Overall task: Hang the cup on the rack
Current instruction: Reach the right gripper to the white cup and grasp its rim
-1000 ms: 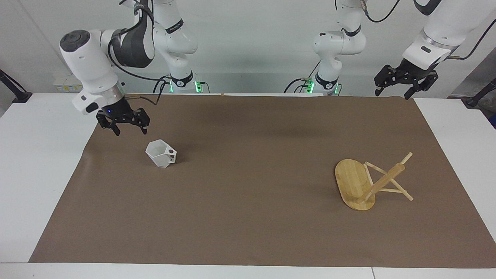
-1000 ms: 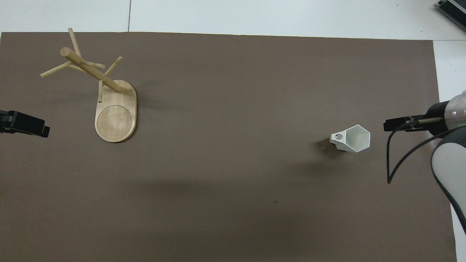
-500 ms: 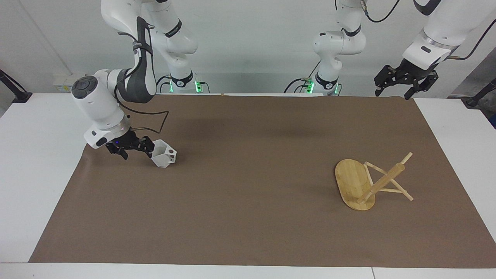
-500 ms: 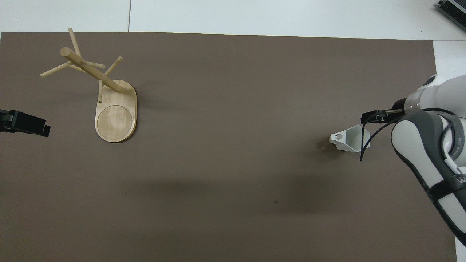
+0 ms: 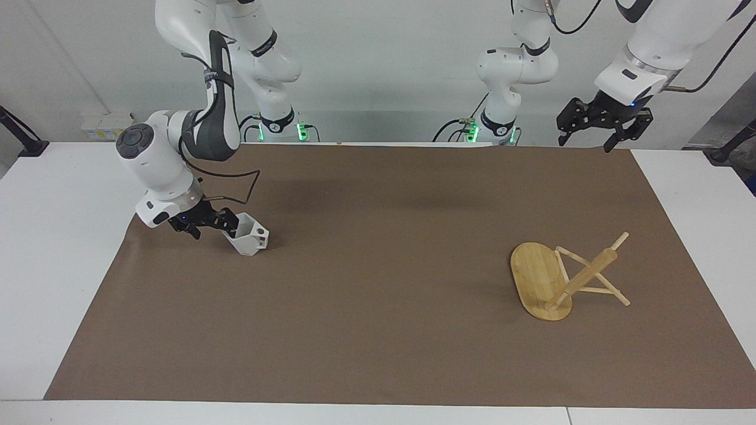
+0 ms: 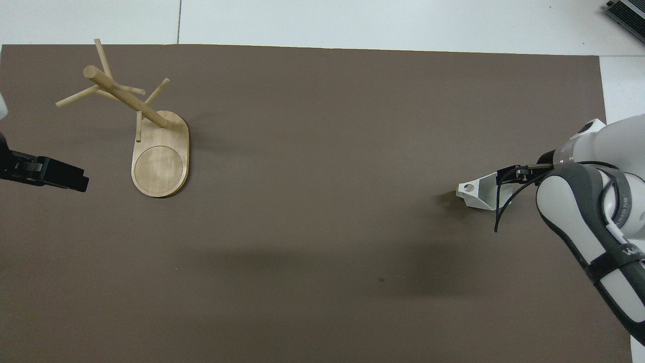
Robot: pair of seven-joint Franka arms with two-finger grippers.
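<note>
The white faceted cup (image 5: 251,238) (image 6: 477,193) lies tipped on the brown mat toward the right arm's end, with its mouth facing that end and its holed handle facing the table's middle. My right gripper (image 5: 212,228) (image 6: 510,172) is low at the cup's mouth and open. One fingertip is at the rim; I cannot tell if it touches. The bamboo rack (image 5: 590,274) (image 6: 126,98) stands on its oval base (image 5: 534,273) (image 6: 160,166) toward the left arm's end. My left gripper (image 5: 585,141) (image 6: 75,181) hangs open in the air over the mat's edge at that end, holding nothing.
The brown mat (image 5: 378,307) covers most of the white table (image 5: 53,248). The two arm bases stand at the robots' edge. A grey device (image 6: 627,12) sits at the corner farthest from the robots, at the right arm's end.
My right gripper came down from above the mat and moved in to the cup's mouth. The cup has barely shifted. My left gripper drifted a little toward the table's middle.
</note>
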